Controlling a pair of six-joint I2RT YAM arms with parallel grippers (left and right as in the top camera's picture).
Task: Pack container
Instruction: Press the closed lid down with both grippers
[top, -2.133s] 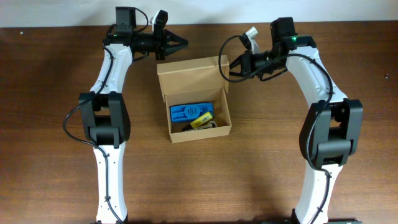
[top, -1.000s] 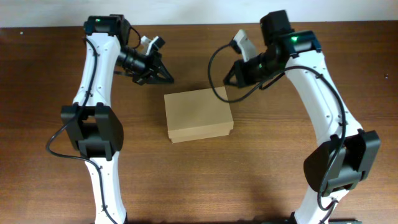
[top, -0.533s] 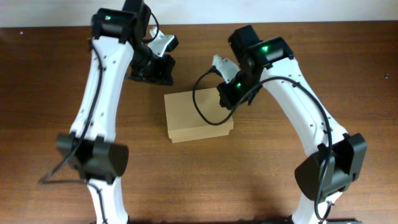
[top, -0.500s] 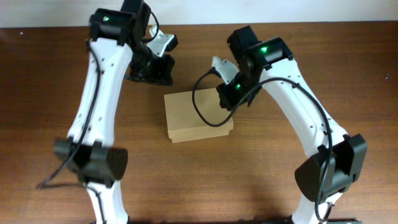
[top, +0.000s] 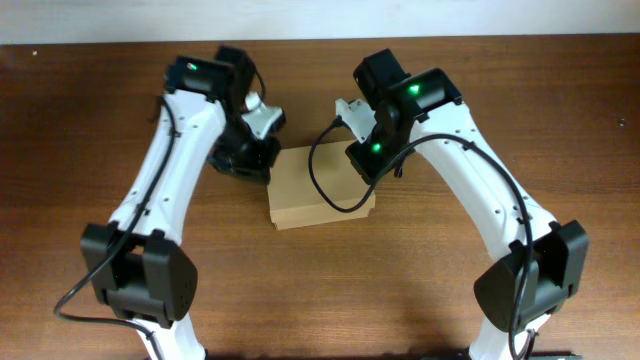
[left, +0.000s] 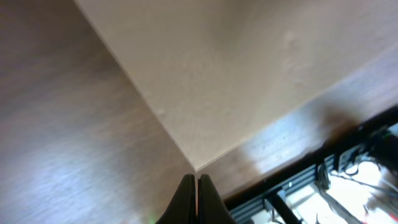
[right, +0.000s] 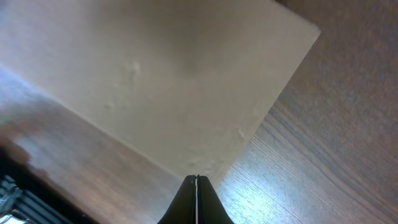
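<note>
The box (top: 295, 195) is sitting at the centre of the wooden table (top: 90, 120) in the overhead view, with its lid lying flat on the body, so the contents are hidden. The left arm (top: 170, 185) is reaching in from the lower left of the frame, and its dark wrist is hanging over the upper left corner of the box. The right arm (top: 480, 190) is reaching in from the lower right, and its wrist is hanging over the upper right corner. A black cable (top: 313, 170) is looping down from the right arm across the lid. In the left wrist view, the left gripper (left: 194, 182) is pointing at a corner of the box (left: 236, 74), which is filling the upper right of the frame as a pale, blurred surface. The two dark fingers (left: 185, 196) are pressing together with only a hairline between them and are gripping nothing. The table (left: 62, 137) is showing at the left. In the right wrist view, the right gripper (right: 196, 182) is pointing at the lower edge of the box (right: 155, 81), near its corner. Its fingers (right: 186, 202) are likewise closing flat against each other and holding nothing. The table (right: 323, 137) is showing at the right. Whether either gripper is touching the cardboard cannot be told from these views.
</note>
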